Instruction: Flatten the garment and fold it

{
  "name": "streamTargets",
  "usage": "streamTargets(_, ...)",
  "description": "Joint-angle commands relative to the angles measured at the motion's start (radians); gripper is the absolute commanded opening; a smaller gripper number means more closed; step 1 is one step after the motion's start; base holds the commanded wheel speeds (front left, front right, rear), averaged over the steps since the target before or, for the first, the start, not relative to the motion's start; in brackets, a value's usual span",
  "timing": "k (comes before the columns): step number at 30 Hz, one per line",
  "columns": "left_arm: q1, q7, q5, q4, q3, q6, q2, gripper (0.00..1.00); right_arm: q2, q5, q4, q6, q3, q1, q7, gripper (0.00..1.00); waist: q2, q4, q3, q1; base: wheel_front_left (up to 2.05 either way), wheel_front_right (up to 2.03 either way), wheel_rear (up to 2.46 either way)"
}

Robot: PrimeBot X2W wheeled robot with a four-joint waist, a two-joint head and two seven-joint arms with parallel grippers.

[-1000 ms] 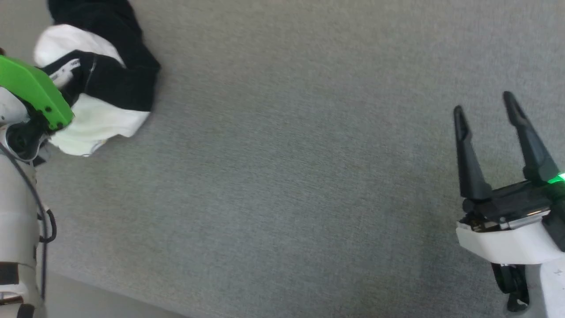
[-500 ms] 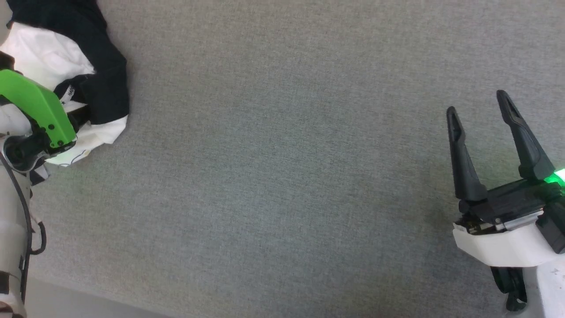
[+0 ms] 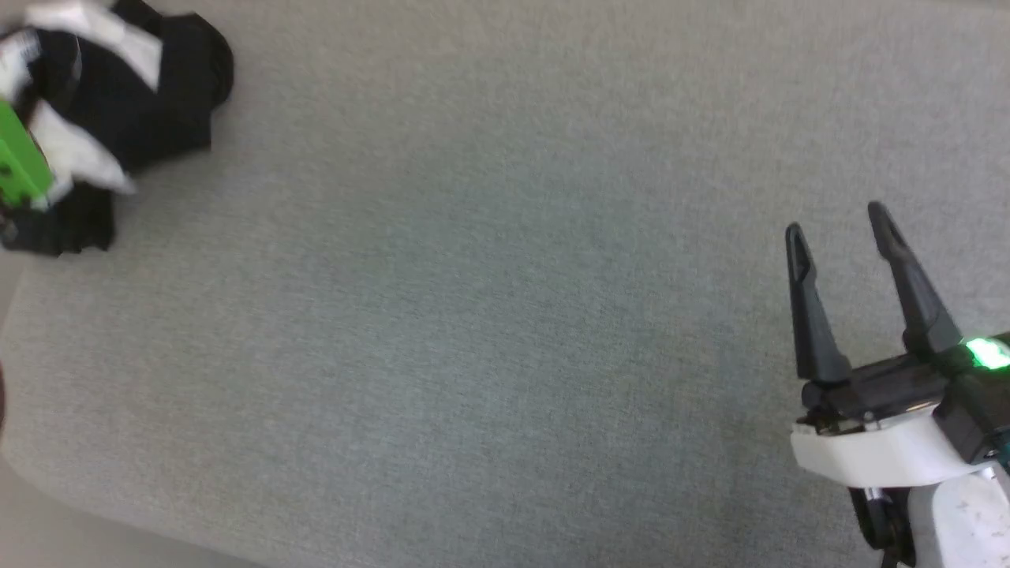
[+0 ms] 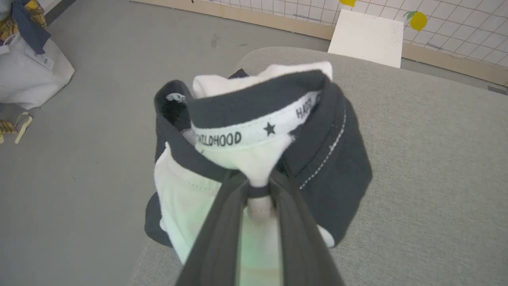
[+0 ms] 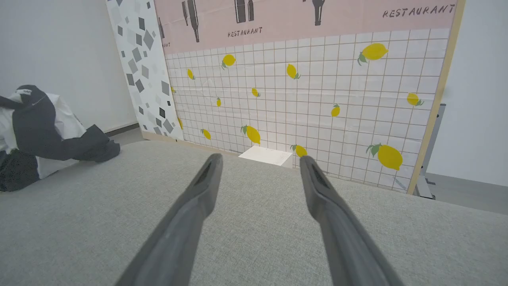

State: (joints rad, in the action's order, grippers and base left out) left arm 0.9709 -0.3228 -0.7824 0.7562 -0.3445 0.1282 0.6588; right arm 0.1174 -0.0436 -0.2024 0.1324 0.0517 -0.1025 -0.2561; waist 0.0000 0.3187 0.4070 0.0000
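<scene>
The garment (image 3: pixel 118 95), a white shirt with black sleeves, is bunched at the far left corner of the grey padded table (image 3: pixel 489 315). In the left wrist view my left gripper (image 4: pixel 260 188) is shut on a pinch of the garment's (image 4: pixel 254 131) white cloth just below the printed neck tape, and the bundle is partly raised, its lower part still on the table. In the right wrist view the garment (image 5: pixel 39 131) shows at the far left. My right gripper (image 3: pixel 840 225) stands open over the table's right side, nothing between its fingers (image 5: pixel 258 159).
A tiled wall panel with lemons (image 5: pixel 317 87) stands behind the table. A white board (image 4: pixel 367 37) leans at its foot. A white bag (image 4: pixel 27 75) lies on the floor to the left of the table's corner (image 4: pixel 254 55).
My left gripper has shut on the garment near the collar and partly raised it. The head view has shifted, so the bundle sits farther left and higher. The right gripper stays open.
</scene>
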Motion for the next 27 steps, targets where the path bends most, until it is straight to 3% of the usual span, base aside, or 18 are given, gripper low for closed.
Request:
streamTargets(1,0.034,0.018,0.012,-0.039,-0.017,0.002,0.025,0.00,-0.008,-0.006,0.006,-0.002,0.000,0.014,-0.006,1.00,0.0000,0.021,-0.084,0.0000,0.00,0.00,0.00)
streamTargets(6,0.106,0.053,0.048,-0.201,-0.071,0.002,0.071,0.00,-0.037,-0.014,0.014,-0.002,0.001,0.036,-0.006,1.00,0.0000,0.005,-0.151,0.0000,0.00,0.00,0.00)
streamTargets(12,0.197,0.029,0.088,-0.376,-0.118,0.002,0.061,0.00,-0.058,-0.020,0.019,-0.002,-0.003,0.056,-0.006,1.00,0.0000,-0.052,-0.203,0.0000,0.00,0.00,0.00)
streamTargets(18,0.263,-0.014,0.116,-0.515,-0.166,-0.009,0.001,0.00,-0.066,-0.028,0.021,-0.002,-0.007,0.065,-0.006,1.00,0.0000,-0.147,-0.237,0.0000,0.00,0.00,0.00)
streamTargets(27,0.325,-0.016,0.113,-0.628,-0.254,-0.007,-0.152,0.00,-0.067,-0.071,0.021,-0.002,-0.014,0.071,-0.006,1.00,0.0000,-0.307,-0.251,0.0000,0.00,0.00,0.00)
